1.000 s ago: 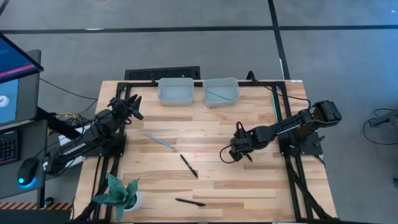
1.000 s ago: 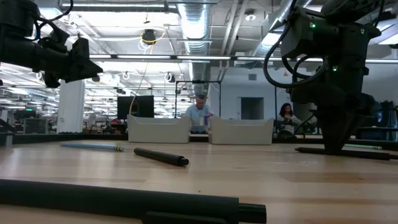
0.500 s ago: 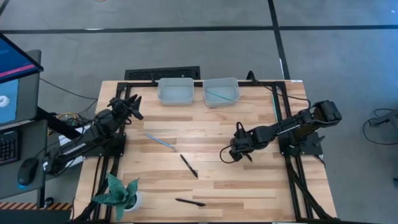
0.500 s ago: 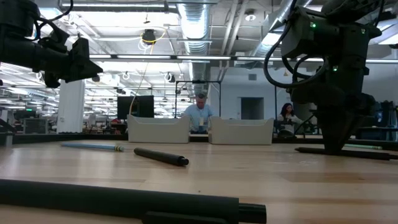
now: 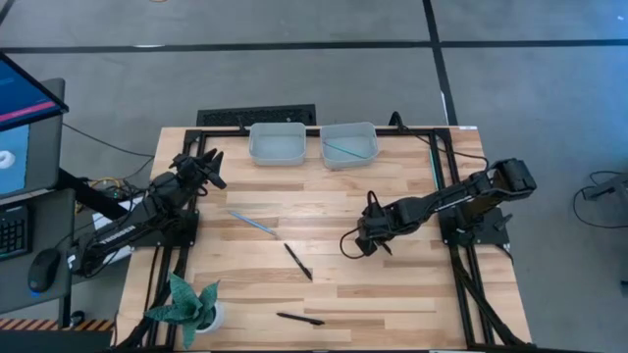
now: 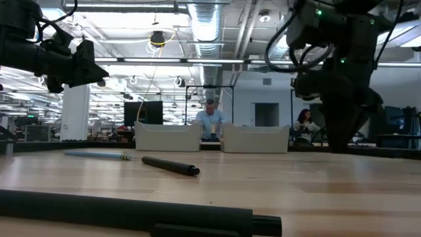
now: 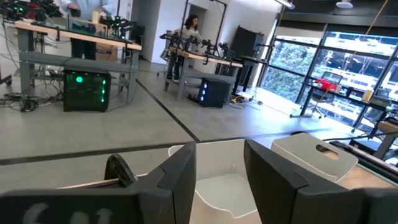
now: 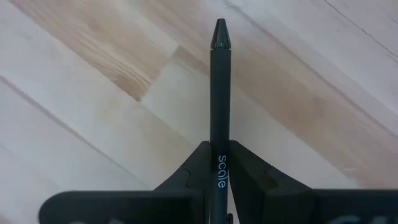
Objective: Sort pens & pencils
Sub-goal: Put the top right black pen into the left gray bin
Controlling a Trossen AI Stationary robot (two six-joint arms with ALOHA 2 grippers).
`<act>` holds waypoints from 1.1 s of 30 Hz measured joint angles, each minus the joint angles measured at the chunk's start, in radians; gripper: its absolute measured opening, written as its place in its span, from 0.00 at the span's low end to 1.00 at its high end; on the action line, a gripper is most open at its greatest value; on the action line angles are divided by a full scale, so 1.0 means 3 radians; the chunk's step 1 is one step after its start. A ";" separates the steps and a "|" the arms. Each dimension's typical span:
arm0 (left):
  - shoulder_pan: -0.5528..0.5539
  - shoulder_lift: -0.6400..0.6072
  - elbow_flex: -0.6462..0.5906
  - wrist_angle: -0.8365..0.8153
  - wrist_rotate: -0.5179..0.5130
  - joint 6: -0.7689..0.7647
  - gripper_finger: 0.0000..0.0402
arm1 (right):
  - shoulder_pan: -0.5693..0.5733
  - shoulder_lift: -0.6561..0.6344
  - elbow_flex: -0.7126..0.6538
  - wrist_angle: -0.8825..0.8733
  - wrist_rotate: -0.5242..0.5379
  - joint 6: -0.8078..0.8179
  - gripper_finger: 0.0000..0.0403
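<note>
My right gripper (image 5: 363, 241) hangs at mid-right of the table, shut on a black pen (image 8: 220, 93). The pen pokes out toward the near right. A pale teal stick (image 5: 252, 224) and two black ones (image 5: 298, 262) (image 5: 300, 319) lie flat on the wood. Another teal stick (image 5: 345, 150) lies inside the right bin (image 5: 365, 132). The left bin (image 5: 277, 143) stands beside it. My left gripper (image 5: 211, 167) waits level and open at the far left, over the table's edge, holding nothing (image 7: 221, 174). My right gripper pinches the black pen's shaft (image 8: 220, 149) between its two fingers (image 8: 194, 167), which point down from above. One end (image 8: 220, 31) sticks well out past the fingers; the other end is hidden under the gripper. The pen is lifted clear of the table.
A potted plant (image 5: 188, 302) stands at the near left corner. A black keyboard (image 5: 257, 116) lies just beyond the far edge, behind the two bins. In the low view a black pen (image 6: 131, 210) lies across the foreground. People stand in the room beyond the table.
My right gripper has risen and drifted a little toward the table's left, staying shut. The black pen, which lay on the wood under it, is now lifted clear of the table.
</note>
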 joint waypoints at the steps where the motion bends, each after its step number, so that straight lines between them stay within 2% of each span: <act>1: -0.0001 0.0000 0.0000 -0.0001 0.0000 -0.0001 0.31 | 0.0000 0.0000 0.0017 -0.0009 0.0000 -0.0003 0.16; 13: 0.0000 0.0000 0.0000 0.0000 0.0001 -0.0019 0.31 | -0.0119 -0.0009 0.0457 -0.0011 0.0009 -0.0436 0.16; 26: -0.0001 0.0000 0.0000 -0.0001 0.0001 -0.0086 0.31 | -0.0615 -0.0013 0.1113 -0.0004 0.0013 -0.1368 0.16; 33: 0.0000 0.0000 0.0000 0.0000 0.0001 -0.0086 0.31 | -0.0917 -0.0014 0.1324 0.0230 0.0008 -0.1775 0.16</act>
